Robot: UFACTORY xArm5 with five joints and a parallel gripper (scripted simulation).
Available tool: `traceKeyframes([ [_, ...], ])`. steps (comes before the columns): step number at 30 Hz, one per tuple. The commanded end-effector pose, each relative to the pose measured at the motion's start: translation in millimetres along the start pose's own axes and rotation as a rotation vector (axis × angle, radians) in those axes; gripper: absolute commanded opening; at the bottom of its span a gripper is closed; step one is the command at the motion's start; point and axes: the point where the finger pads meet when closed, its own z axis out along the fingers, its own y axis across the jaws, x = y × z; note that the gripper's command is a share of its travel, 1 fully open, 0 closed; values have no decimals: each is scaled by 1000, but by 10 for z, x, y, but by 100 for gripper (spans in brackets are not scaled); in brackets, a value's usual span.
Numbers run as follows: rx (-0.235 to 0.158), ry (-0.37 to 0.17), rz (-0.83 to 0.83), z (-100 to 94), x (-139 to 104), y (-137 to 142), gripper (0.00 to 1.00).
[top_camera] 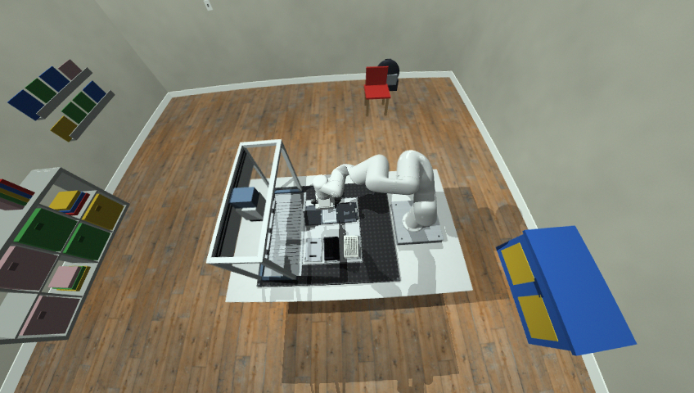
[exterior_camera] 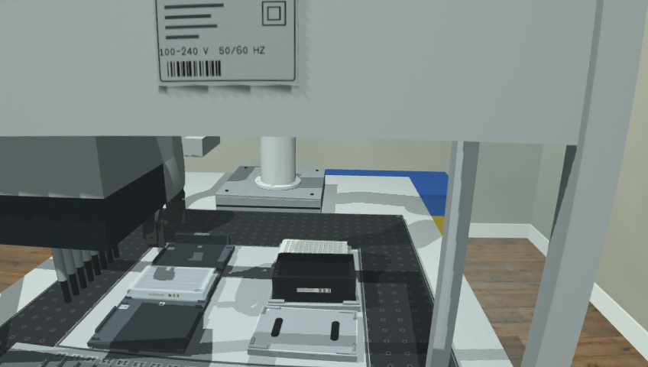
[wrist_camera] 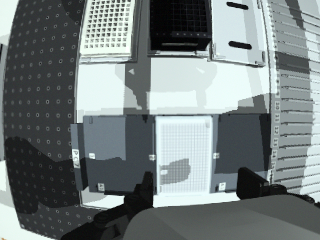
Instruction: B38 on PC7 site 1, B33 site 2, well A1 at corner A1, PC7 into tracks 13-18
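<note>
Carrier PC7 [wrist_camera: 107,150] [exterior_camera: 150,325] [top_camera: 346,211] lies on the apron in front of the rails [wrist_camera: 294,94] [top_camera: 287,223], lengthwise toward them. The 384-well plate B33 [wrist_camera: 183,150] [exterior_camera: 175,281] [top_camera: 330,214] sits flat on its middle site. The sites either side of it are bare. B38 [wrist_camera: 107,20] [exterior_camera: 313,246] [top_camera: 351,246], a white 96-well plate, is on nest S1. The black block B83 [wrist_camera: 180,10] [exterior_camera: 313,274] [top_camera: 331,248] is on S2. Nest S3 [wrist_camera: 235,27] [exterior_camera: 304,334] [top_camera: 313,249] is empty. My gripper [wrist_camera: 196,184] [top_camera: 322,201] is open, empty, raised above B33's edge.
The instrument's frame post [exterior_camera: 455,254] and its pipetting head [exterior_camera: 68,204] with dark tips hang over the rail side. The arm's base plate [exterior_camera: 273,195] [top_camera: 418,228] stands beyond the carrier's handle end. A perforated black board [wrist_camera: 40,94] surrounds the apron.
</note>
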Motion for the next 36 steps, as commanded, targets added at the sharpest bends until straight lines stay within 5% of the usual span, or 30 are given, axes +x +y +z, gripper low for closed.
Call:
traceKeyframes([
  [1, -9, 21, 0, -73, -4, 12, 100],
  [16, -9, 21, 0, -286, -9, 10, 100],
  [29, -9, 21, 0, -286, -9, 10, 100],
  [36, -8, 21, 57, -293, 302, -152, 100],
])
